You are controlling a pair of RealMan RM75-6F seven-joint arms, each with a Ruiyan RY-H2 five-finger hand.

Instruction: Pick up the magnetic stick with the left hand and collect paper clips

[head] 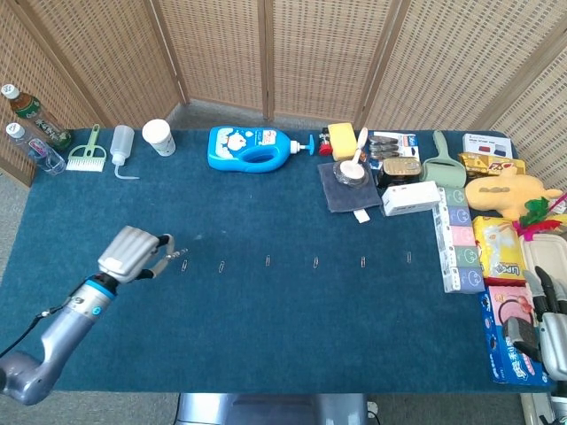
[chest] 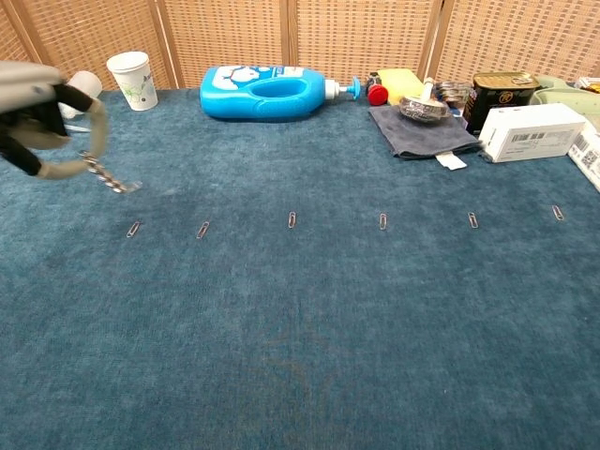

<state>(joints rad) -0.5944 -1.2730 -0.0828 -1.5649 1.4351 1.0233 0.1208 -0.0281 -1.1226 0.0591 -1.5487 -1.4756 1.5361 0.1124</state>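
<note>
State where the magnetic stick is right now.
The magnetic stick is held in the left hand at the table's left side, its tip above the leftmost paper clip of the row.

The left hand (head: 133, 253) hung over the counter (head: 266, 336), fingers curled around the magnetic stick (chest: 108, 175); the right hand (head: 551, 328), at the frame's edge, seemingly held nothing

The left hand (head: 131, 253) has a pale grey shell, dark finger undersides and a blue wrist ring. Its forearm is silver-grey. The right hand (head: 551, 324) is grey and black.
</note>
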